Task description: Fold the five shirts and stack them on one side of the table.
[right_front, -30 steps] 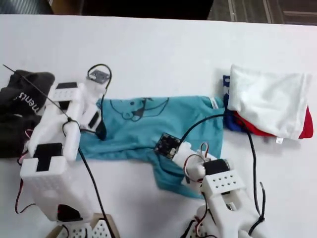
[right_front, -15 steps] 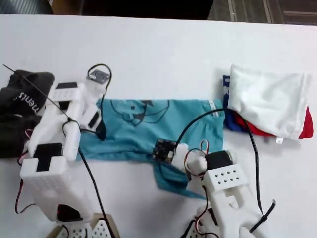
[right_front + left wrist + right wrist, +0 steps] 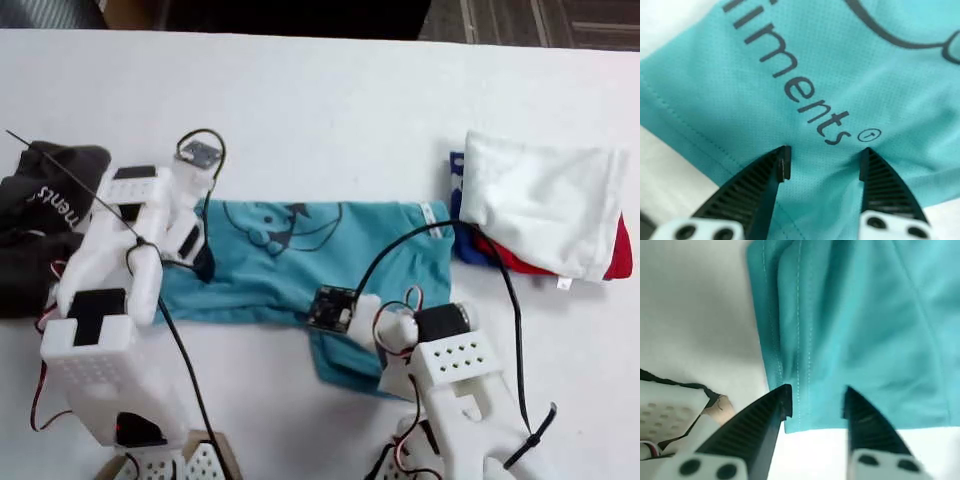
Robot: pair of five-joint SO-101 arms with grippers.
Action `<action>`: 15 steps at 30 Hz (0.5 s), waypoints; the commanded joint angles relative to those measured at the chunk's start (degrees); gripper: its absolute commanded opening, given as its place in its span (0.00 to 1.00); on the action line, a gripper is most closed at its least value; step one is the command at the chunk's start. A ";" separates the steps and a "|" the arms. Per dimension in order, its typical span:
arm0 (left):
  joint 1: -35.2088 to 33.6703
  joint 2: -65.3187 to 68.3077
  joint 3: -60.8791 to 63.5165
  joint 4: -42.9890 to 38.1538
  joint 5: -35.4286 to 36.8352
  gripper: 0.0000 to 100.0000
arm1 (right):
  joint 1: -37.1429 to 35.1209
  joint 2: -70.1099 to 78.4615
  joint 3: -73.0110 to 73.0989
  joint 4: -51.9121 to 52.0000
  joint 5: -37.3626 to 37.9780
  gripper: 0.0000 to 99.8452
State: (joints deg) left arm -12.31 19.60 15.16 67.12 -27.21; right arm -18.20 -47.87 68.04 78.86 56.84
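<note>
Left wrist view: left gripper (image 3: 824,162) jaws parted, teal shirt (image 3: 880,85) between them; right gripper (image 3: 816,400) likewise parted, same cloth between.

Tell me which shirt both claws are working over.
The teal shirt, spread flat in the middle. The white shirt, red shirt and blue shirt sit stacked on the right; the black shirt lies bunched at the left.
</note>
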 commanded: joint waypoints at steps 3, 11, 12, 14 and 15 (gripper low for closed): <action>0.88 0.44 -1.80 -0.53 0.35 0.24 | -5.58 -0.75 -2.73 0.66 -1.23 0.22; 0.88 0.44 -1.80 -0.62 0.26 0.24 | -16.75 -0.13 -1.05 -2.24 -4.84 0.23; 0.88 0.44 -1.80 -0.62 0.26 0.24 | -16.48 0.66 -0.70 -2.86 -4.92 0.24; 0.88 0.44 -1.71 -0.62 0.26 0.24 | -15.60 3.56 -0.79 -3.47 -4.92 0.26; 0.88 0.44 -1.71 -0.62 0.26 0.24 | -15.16 5.41 -0.88 -4.09 -4.92 0.26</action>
State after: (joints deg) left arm -12.31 19.60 15.16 67.12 -27.21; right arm -33.93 -45.67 68.04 76.04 52.44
